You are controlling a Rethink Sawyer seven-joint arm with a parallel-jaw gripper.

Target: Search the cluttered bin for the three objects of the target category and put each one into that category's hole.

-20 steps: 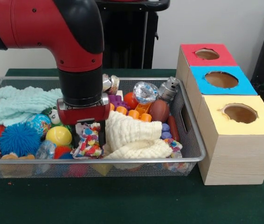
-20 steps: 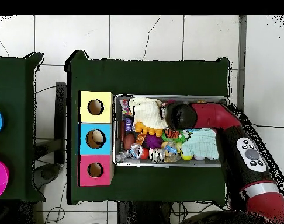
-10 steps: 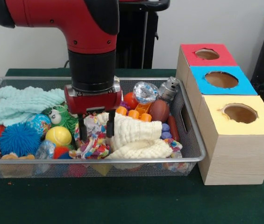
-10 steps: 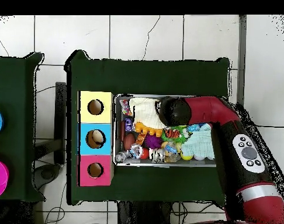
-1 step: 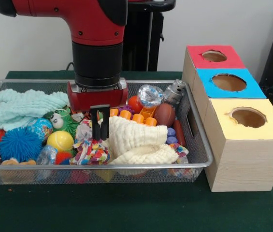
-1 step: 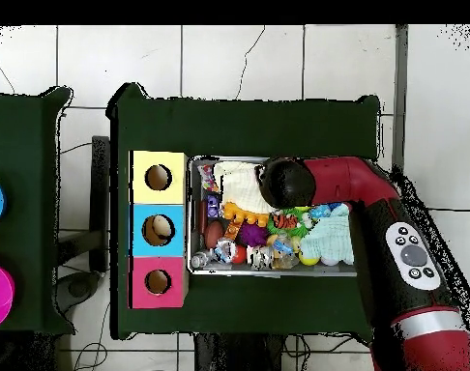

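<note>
My gripper [image 5: 100, 126] reaches down into the wire mesh bin [image 5: 126, 166], its fingers [image 5: 94, 123] drawn close together in front of the colourful patterned cloth [image 5: 90, 150]. A cream waffle cloth [image 5: 136, 137] lies right against them. A mint cloth [image 5: 20, 106], a blue spiky ball [image 5: 19, 143], a yellow ball [image 5: 60, 140] and a brown toy football [image 5: 164, 114] lie among the clutter. In the overhead view the arm's wrist [image 6: 285, 184] covers the gripper over the bin [image 6: 278, 160].
Beside the bin stand three wooden boxes with round holes: red top [image 5: 196, 55], blue top [image 5: 254, 89], yellow top [image 5: 271, 128]. In the overhead view they run yellow [image 6: 142, 193], blue [image 6: 140, 230], red [image 6: 140, 282]. Green cloth [image 5: 126, 208] covers the table.
The gripper moved toward the boxes along the bin and rose a little. Its fingers, open around the colourful cloth half a second ago, have closed with nothing between them.
</note>
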